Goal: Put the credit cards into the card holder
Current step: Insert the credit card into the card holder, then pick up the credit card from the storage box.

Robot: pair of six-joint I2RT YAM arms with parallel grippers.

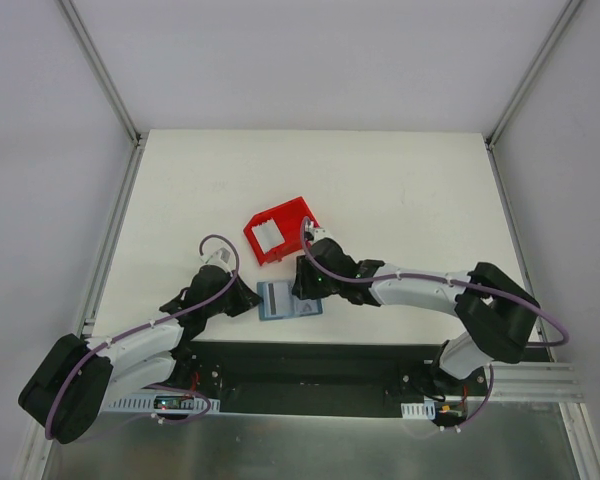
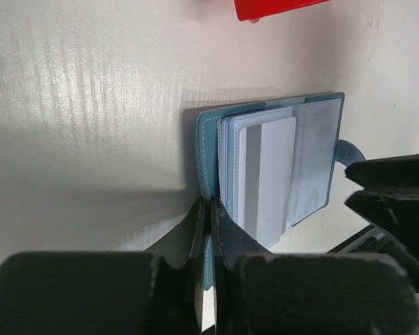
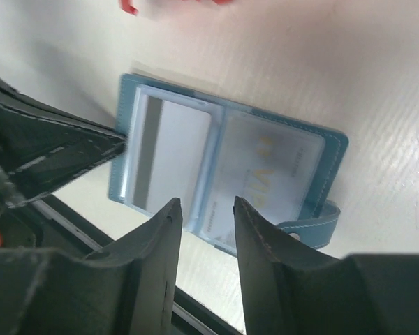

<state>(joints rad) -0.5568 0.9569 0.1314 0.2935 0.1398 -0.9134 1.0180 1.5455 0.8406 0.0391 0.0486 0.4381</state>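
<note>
The teal card holder (image 1: 289, 300) lies open near the table's front edge. My left gripper (image 1: 248, 301) is shut on the holder's left edge; the left wrist view shows the fingertips (image 2: 209, 204) pinching the teal cover (image 2: 207, 150). A white card with a grey stripe (image 3: 178, 157) sits in the left pocket and a pale card with gold lettering (image 3: 269, 174) in the right pocket. My right gripper (image 3: 207, 202) is open and empty, just above the holder, also seen from the top (image 1: 310, 288). Another white card (image 1: 268, 236) lies in the red bin.
The red plastic bin (image 1: 294, 215) stands just behind the holder, close to the right wrist. The table's front edge (image 1: 360, 343) runs right below the holder. The holder's strap with snap (image 3: 314, 227) sticks out on its right side.
</note>
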